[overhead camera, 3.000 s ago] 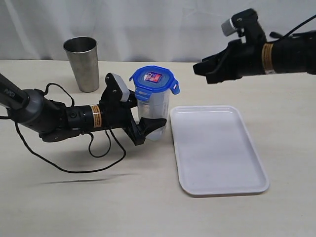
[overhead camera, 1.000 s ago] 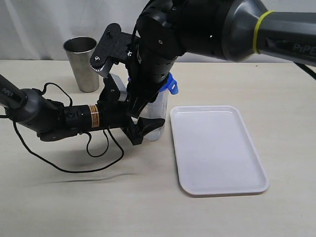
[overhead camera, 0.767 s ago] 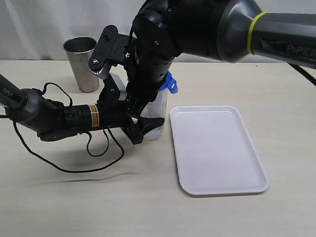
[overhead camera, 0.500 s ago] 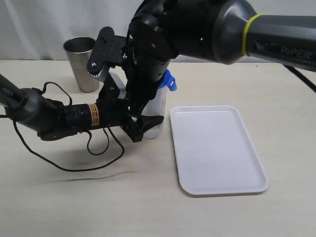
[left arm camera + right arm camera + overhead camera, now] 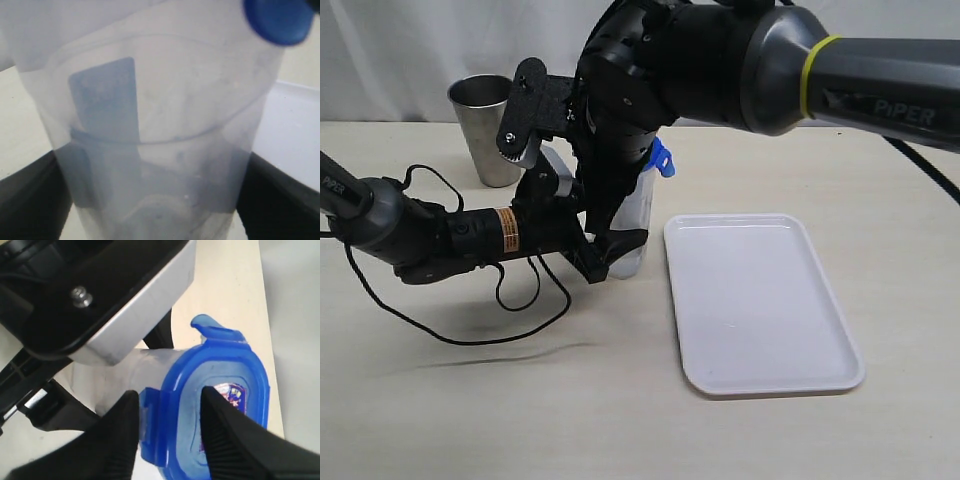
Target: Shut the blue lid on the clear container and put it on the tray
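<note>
A: Which step?
B: Sealing. The left gripper [image 5: 615,258] clasps the clear container [image 5: 638,212] at the middle of the table [image 5: 470,400], beside the tray [image 5: 765,218]. The right gripper [image 5: 170,392] straddles a flap of the blue lid [image 5: 220,385]; I can't tell if it pinches.
A: Next?
B: Probably snap the flaps down, then move it to the tray.

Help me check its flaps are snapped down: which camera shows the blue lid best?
The right wrist view: it looks down on the blue lid, showing its label and one raised flap. The exterior view shows only one flap beside the right arm; the left wrist view, a blurred blue corner.
</note>
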